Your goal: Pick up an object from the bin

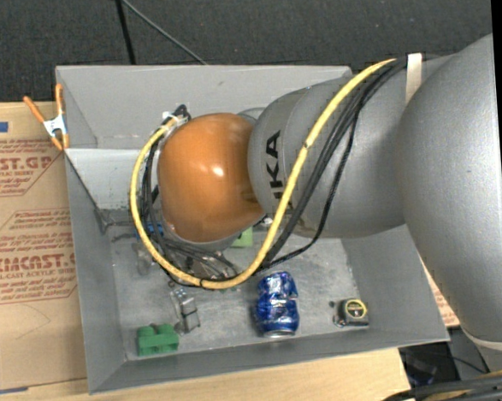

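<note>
Near wall of bin (244,352), left to right: green block (156,339), crushed blue can (276,305), small yellow-and-black tape measure (351,313), each well apart from the next

Gripper (186,303): its lower end shows as grey metal just beyond the green block and left of the can, low over the floor. Open or clenched: cannot tell, as the orange cover (205,177) and yellow cable loop (207,282) hide most of it. Nothing seen held

Farther in: a pale green scrap (243,236) peeps out under the arm, kind unclear

Judgement: approach/descent step, grasp not yet made. Likeliest candidate is the green block, the nearest thing. Next move calls for centring over the block, going down to the floor, closing, then lifting clear of the near wall
</note>
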